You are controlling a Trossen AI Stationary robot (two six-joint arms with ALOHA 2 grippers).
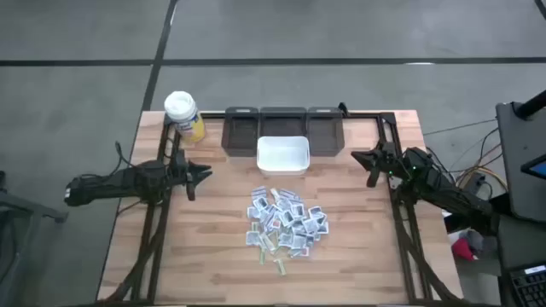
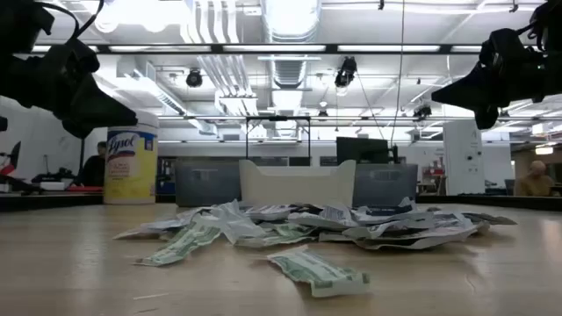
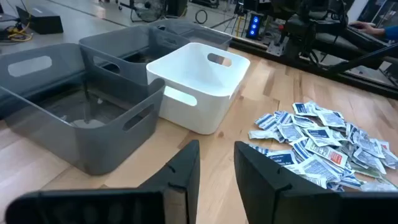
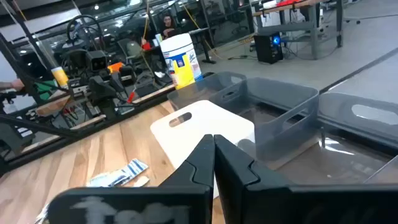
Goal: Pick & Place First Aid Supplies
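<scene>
Left pincer (image 1: 205, 174): hovering over the left side of the desk (image 1: 213, 256), fingers a small way apart, holding nothing; pointed toward the middle.
Right pincer (image 1: 360, 157): hovering over the right side of the desk, fingers pressed together, holding nothing.
First aid supplies (image 1: 287, 222): heaped in one loose pile on the bare wood at mid-desk, just in front of the white bin; a few green-printed strips (image 1: 271, 249) straggling at the near edge; none in any bin yet.
White bin (image 1: 282, 155): between pile and grey bins, open top, looks empty.
Step in hand: judged as the first reach for a packet; task barely begun.
Doing it well: widen the left fingers before descent; come down on a packet at the pile's fringe rather than its overlapping middle; pinch a raised or curled edge, since flat paper lying on wood gives little to grip; lift straight up, check for a single packet, then release low inside the white bin.
Risk: thin packets sliding away, or two lifting together.
Count, pincers: two.
Count, white bins: one.
Count, grey bins (image 1: 240, 130): three, in a row behind the white one.
Count, yellow bottle (image 1: 183, 115): one, white-capped, far left corner.
Count, packets: too many and too overlapped to count; several dozen by guess.
</scene>
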